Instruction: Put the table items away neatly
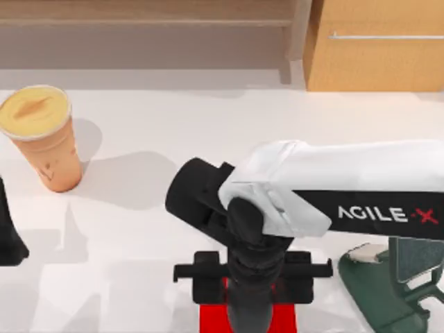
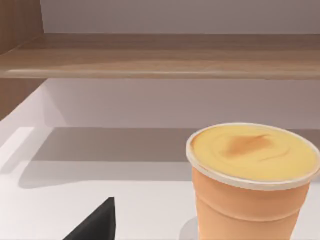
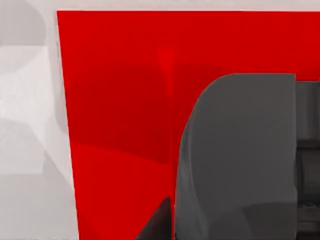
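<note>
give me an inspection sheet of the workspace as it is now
surface: white table, smooth, with soft shadows
job's things: orange paper cup with its yellow lid on stands upright at the table's left; dark grey mouse lies on the red mat
clutter: dark green phone stand at the right, near the front edge
grippers: right gripper reaches down over the red mat at the front centre; left arm is parked at the left edge, beside the cup
cables: nothing seen
surroundings: wooden shelf and light wooden cabinet behind the table
</note>
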Tool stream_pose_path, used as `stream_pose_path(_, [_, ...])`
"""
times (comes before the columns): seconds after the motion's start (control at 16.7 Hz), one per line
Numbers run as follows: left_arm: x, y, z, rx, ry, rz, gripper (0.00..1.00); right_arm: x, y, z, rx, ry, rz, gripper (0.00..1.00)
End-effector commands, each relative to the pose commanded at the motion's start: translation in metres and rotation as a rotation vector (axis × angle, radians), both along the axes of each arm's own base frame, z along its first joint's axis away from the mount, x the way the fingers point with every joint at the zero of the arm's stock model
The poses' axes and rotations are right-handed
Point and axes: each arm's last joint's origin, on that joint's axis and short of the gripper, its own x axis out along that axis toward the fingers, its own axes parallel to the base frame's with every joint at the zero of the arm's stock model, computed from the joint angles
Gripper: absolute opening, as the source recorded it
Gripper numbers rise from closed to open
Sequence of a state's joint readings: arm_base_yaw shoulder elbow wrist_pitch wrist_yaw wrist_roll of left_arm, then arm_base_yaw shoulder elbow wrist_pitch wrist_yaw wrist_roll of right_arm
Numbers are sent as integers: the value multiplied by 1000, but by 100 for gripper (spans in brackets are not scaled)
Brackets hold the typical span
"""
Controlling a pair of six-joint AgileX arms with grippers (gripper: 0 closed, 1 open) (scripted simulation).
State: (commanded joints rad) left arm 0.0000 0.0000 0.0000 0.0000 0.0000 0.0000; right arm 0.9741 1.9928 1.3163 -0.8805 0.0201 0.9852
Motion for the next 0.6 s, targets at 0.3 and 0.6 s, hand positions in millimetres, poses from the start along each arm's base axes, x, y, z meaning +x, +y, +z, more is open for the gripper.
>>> stream_pose_path(0.3, [0,0,0,0,0,0,100,0,0,0,0,0,0,100])
stream_pose_path(0.6, [0,0,0,0,0,0,100,0,0,0,0,0,0,100])
